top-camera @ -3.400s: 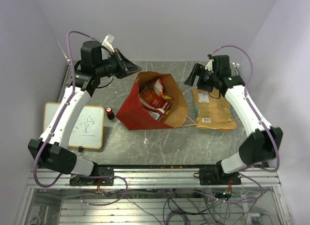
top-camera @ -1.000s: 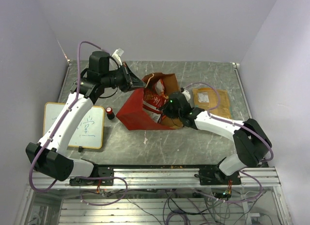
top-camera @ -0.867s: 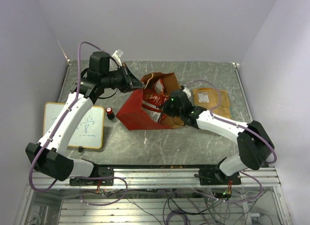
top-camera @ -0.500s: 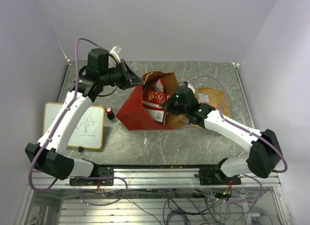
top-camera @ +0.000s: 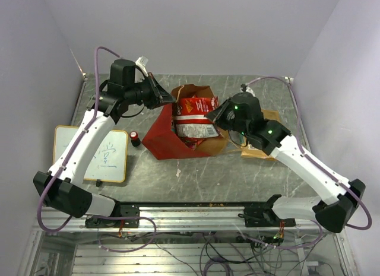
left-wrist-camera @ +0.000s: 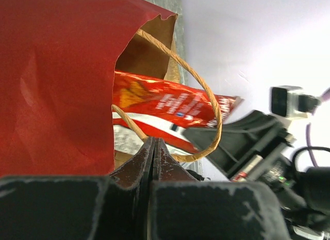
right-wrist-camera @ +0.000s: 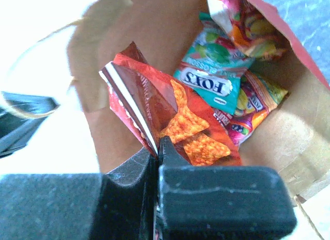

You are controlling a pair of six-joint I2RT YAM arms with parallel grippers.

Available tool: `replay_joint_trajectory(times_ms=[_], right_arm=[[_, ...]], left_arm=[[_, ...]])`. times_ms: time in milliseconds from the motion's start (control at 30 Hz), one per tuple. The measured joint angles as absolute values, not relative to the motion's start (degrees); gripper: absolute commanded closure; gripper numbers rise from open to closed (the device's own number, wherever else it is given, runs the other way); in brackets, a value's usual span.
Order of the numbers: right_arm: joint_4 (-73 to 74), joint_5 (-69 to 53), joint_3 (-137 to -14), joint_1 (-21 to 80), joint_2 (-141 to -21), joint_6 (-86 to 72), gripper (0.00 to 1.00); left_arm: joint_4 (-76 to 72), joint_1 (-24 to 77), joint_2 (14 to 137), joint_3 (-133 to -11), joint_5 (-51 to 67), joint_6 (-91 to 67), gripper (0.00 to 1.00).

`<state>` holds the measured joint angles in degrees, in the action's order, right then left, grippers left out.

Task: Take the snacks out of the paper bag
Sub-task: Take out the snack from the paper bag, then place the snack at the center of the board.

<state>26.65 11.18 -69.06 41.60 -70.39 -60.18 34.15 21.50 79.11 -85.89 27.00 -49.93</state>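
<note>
The paper bag (top-camera: 159,138) lies on its side, red outside (left-wrist-camera: 56,80) and brown kraft inside (right-wrist-camera: 154,23), its mouth facing right. My left gripper (top-camera: 169,99) (left-wrist-camera: 153,143) is shut on the bag's cord handle (left-wrist-camera: 209,93), holding the upper rim up. My right gripper (top-camera: 211,114) (right-wrist-camera: 157,145) is shut on the edge of a red chip packet (top-camera: 195,113) (right-wrist-camera: 178,113), lifted at the mouth. Still inside are a green packet (right-wrist-camera: 216,75) and multicoloured packets (right-wrist-camera: 252,103). A large tan package lies on the table, partly under my right arm.
A yellow-framed whiteboard (top-camera: 92,154) lies at the left. A small red-and-black cylinder (top-camera: 135,138) stands between it and the bag. Walls close in the back and both sides. The arms' bases and a rail run along the near edge.
My right gripper has closed on the edge of the red chip packet and drawn it up at the bag's mouth. The left gripper has kept its hold on the handle.
</note>
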Motion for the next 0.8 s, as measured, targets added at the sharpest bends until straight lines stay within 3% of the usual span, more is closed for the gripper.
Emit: replay_joint_trajectory(times_ms=[467,800], right_arm=[[33.4,18.3,-82.1,41.6,-62.7,-53.7,1.0],[35.3,31.9,-90.4,41.6,-61.4,-48.9,1.0]], left_arm=[[34.5,21.5,82.6,-86.3,24.8,-50.2,0.93],[36.0,20.4,84.4,-88.1,24.4,-50.1,0.93]])
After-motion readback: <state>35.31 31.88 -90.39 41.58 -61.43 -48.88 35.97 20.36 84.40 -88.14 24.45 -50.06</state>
